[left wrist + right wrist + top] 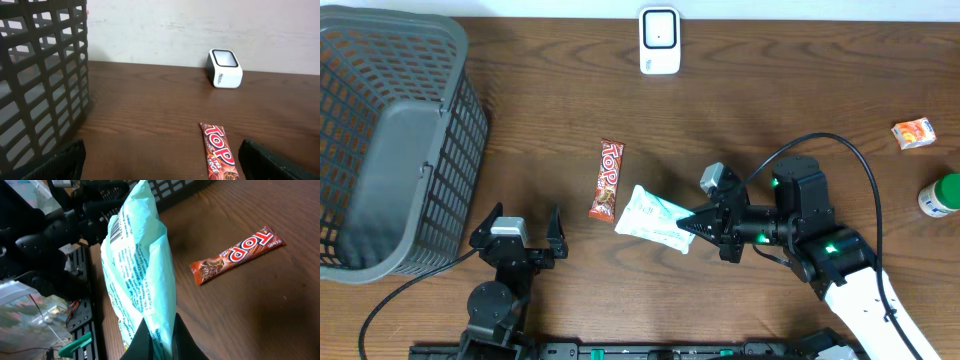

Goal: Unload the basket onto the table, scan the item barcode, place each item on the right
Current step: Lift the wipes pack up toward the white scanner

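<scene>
The right pincer (692, 226) is clamped on an edge of the pale green packet (648, 214), well short of the scanner (659, 41). The left pincer (521, 226) gapes empty, farther from it. Presenting is in hand; next, I judge, the barcode (115, 229) must be carried up facing the scanner.

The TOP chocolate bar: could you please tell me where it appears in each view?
Overhead: TOP chocolate bar at centre, left of the green packet.
Left wrist: bottom edge, right of centre.
Right wrist: upper right.
Shared landmark: the grey basket.
</scene>
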Motion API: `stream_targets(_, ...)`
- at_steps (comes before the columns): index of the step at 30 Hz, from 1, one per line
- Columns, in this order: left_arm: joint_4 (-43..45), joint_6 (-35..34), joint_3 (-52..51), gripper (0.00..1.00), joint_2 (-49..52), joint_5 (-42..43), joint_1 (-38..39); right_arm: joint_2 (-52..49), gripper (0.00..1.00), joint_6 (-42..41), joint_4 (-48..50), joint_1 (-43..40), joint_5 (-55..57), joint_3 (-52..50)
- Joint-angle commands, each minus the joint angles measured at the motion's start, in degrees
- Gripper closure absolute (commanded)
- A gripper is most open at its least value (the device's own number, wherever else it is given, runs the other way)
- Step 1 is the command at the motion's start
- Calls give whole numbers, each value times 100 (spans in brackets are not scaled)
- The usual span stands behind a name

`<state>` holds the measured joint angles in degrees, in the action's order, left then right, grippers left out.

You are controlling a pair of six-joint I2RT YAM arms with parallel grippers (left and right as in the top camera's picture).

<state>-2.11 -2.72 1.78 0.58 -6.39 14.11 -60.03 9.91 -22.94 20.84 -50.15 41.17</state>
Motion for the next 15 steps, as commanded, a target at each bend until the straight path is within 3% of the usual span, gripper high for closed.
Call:
stream_targets(1, -125, 76, -155, 2, -35, -114, 22, 52, 99, 120, 2, -61, -74, 35)
stream_targets(6, -125, 76, -155, 2, -35, -114, 22, 48, 99, -417, 35, -31, 1016, 92)
stream_targets(10, -125, 76, -155, 2, -35, -114, 22, -155, 99, -973, 459, -11, 2500, 138)
stream_targets(15, -125, 76, -155, 2, -35, -114, 22, -968, 99, -815, 721, -13, 4183, 704)
